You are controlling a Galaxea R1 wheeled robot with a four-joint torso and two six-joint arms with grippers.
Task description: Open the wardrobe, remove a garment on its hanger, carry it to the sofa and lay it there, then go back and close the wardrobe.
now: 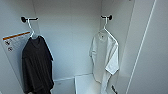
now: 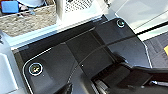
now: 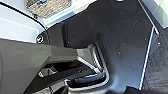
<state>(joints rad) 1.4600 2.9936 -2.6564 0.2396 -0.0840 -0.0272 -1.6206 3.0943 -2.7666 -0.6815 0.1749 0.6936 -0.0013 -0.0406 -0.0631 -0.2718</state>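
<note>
Neither gripper's state could be told. From the head view the wardrobe [image 1: 72, 37] stood open, so that step looked done; the garment [image 1: 105, 58] hung on its hanger [image 1: 107, 30] from the right-hand hook, not yet taken, beside a black T-shirt [image 1: 37, 66]. Both wrist views showed a woven basket [image 2: 30, 20].

Home setting indicated, likely bedroom or dressing corner. Tall white open wardrobe [image 1: 72, 37] seen in head view, black wall hooks [image 1: 25, 19] fitted inside. White short-sleeved T-shirt [image 1: 105, 57] hung on thin white hanger [image 1: 108, 31]; black short-sleeved T-shirt [image 1: 37, 65] hung opposite. Woven storage basket [image 2: 30, 20] noted in left wrist view (contents unclear).
</note>
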